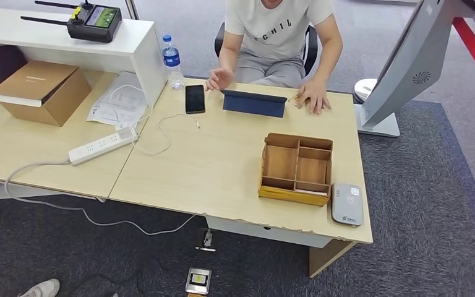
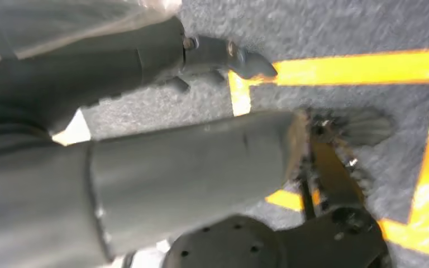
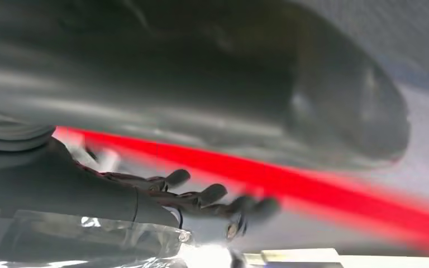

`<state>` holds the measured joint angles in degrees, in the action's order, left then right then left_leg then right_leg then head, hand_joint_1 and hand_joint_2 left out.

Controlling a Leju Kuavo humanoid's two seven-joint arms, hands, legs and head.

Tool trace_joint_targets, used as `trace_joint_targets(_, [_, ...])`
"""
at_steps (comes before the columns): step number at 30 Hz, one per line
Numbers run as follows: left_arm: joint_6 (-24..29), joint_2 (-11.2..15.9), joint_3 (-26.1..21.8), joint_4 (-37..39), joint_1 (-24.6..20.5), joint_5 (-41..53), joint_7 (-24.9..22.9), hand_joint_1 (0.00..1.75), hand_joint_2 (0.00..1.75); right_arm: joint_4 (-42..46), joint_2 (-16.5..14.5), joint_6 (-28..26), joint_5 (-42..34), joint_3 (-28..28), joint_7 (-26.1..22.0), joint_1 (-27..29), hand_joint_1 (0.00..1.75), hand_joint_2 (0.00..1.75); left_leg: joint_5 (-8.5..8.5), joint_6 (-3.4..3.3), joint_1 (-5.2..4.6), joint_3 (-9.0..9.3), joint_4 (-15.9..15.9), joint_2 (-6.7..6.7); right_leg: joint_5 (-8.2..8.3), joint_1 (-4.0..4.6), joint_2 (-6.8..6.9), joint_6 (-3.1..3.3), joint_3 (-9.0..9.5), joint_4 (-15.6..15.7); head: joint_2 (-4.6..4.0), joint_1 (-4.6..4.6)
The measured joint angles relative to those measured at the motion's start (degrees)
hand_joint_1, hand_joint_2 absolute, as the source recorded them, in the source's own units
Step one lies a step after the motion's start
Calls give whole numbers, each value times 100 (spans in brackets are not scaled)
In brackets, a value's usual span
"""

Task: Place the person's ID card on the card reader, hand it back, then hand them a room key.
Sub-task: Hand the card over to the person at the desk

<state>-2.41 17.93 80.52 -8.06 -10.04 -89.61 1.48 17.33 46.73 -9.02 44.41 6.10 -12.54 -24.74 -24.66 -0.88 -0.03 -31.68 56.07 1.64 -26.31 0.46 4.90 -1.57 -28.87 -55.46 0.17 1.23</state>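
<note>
The grey card reader [image 1: 347,203] lies flat at the desk's near right corner, beside a wooden divided box [image 1: 296,168]. A person in a white shirt [image 1: 278,28] sits across the desk with both hands on its far edge. One of those hands [image 1: 313,97] rests by a small pale thing that I cannot make out. My left hand [image 2: 162,167] hangs over grey carpet with yellow floor tape, its dark fingers [image 2: 218,56] stretched out and holding nothing. My right hand [image 3: 145,195] is blurred, with its fingers [image 3: 212,195] spread and nothing in them.
A blue tablet [image 1: 254,103] stands propped in front of the person, with a black phone [image 1: 195,98] and a water bottle [image 1: 172,61] to its left. A power strip [image 1: 103,145], papers and a cardboard box [image 1: 40,91] lie on the left desk. A grey kiosk [image 1: 408,62] stands at the right.
</note>
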Motion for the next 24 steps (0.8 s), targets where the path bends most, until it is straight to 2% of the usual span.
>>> trace_joint_targets(3, [90, -24, -46, -3, 6, 0, 5, 0, 0, -151, -365, -101, -240, 438, 119, 844, 0, 0, -3, -1, -3, 14, -16, 7, -10, -6, -6, 10, 8, 0, 1, -2])
trace_joint_targets(5, [190, -40, -94, -4, 5, 0, -25, 0, 0, -254, -677, -46, -299, 691, 455, 1195, 0, 0, -6, 1, -3, 22, -20, 24, -9, -7, -24, 12, 4, -1, 1, -5])
trace_joint_targets(9, [379, -87, -203, -15, -14, 0, -83, 0, 0, -416, -1537, -43, -311, 998, 1178, 1562, 0, 0, -16, 21, 7, 39, -26, 56, -13, 2, -63, 20, 3, -4, 1, -2])
trace_joint_targets(12, [458, -118, -288, -22, -25, 0, -85, 0, 0, -508, -2081, -124, -328, 1155, 1405, 1689, 0, 0, -10, 30, 8, 46, -30, 62, -17, -1, -68, 29, 1, -8, 1, -4])
trace_joint_targets(17, [564, -137, -389, -22, -24, 0, -70, 0, 0, -577, -2543, -192, -285, 1336, 1198, 1743, 0, 0, -5, 38, 10, 49, -33, 65, -15, 1, -69, 33, 1, -9, 1, -3])
trace_joint_targets(24, [629, -145, -555, -22, -23, 0, 36, 0, 0, -620, -2842, -298, -240, 1492, 649, 1747, 0, 0, -3, 37, 9, 51, -32, 65, -13, -11, -69, 31, 2, -9, 1, -3])
